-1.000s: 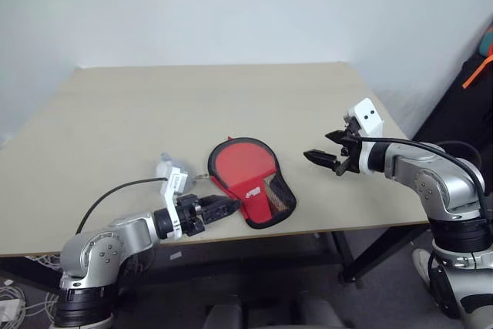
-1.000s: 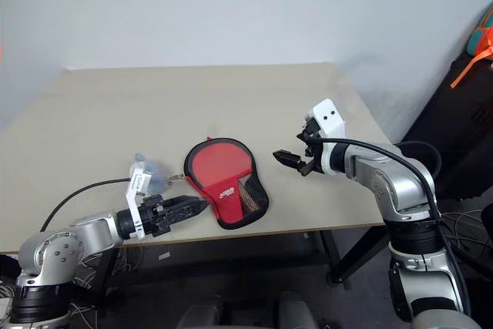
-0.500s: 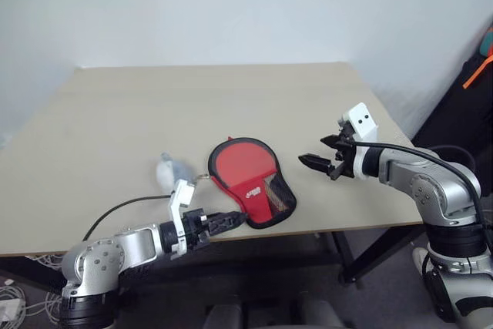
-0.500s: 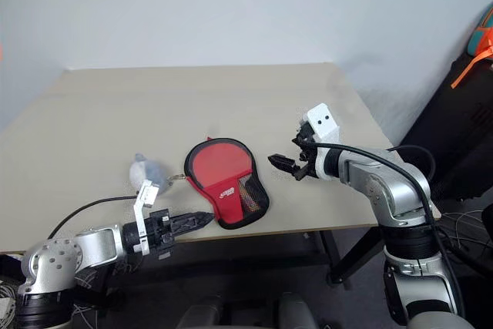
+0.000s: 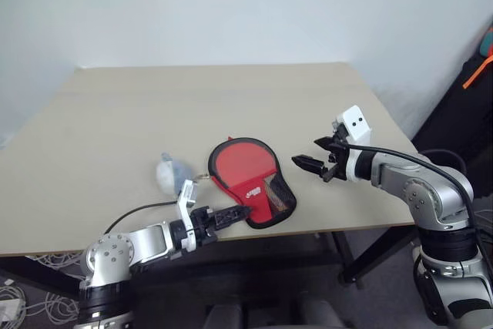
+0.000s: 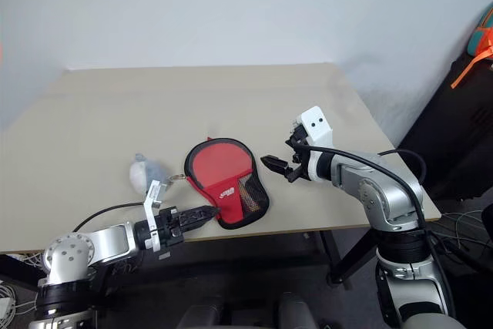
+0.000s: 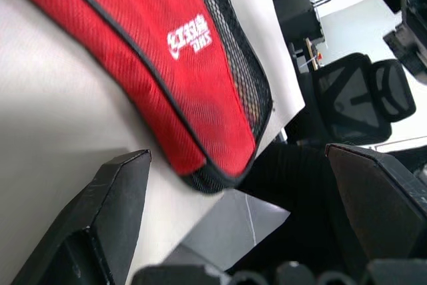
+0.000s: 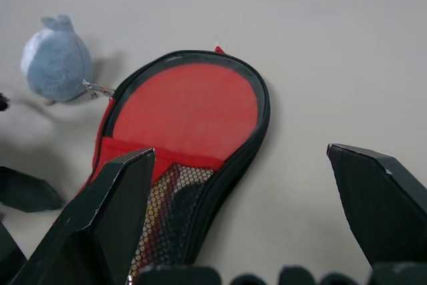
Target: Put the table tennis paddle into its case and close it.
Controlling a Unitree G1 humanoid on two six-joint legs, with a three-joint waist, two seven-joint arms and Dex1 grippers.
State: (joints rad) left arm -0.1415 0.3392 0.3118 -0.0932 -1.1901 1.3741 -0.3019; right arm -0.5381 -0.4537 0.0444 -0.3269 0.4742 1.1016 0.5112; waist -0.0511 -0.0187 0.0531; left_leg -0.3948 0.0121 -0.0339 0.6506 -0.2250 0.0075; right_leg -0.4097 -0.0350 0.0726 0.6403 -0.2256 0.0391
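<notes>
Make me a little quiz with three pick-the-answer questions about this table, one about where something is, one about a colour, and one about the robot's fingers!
1. Where does the small fluffy grey-white ball sit?
A. on the robot's left of the red fabric paddle-shaped case
B. on top of the case
C. on the floor

2. What colour is the edging of the case?
A. white
B. black
C. yellow

3. How are the black fingers of the right gripper?
A. shut on the ball
B. shut on the case
C. open, holding nothing

Answers:
1. A, the ball lies beside the case's round end.
2. B, a black rim runs round the red fabric.
3. C, the fingers stand apart above the table.
</notes>
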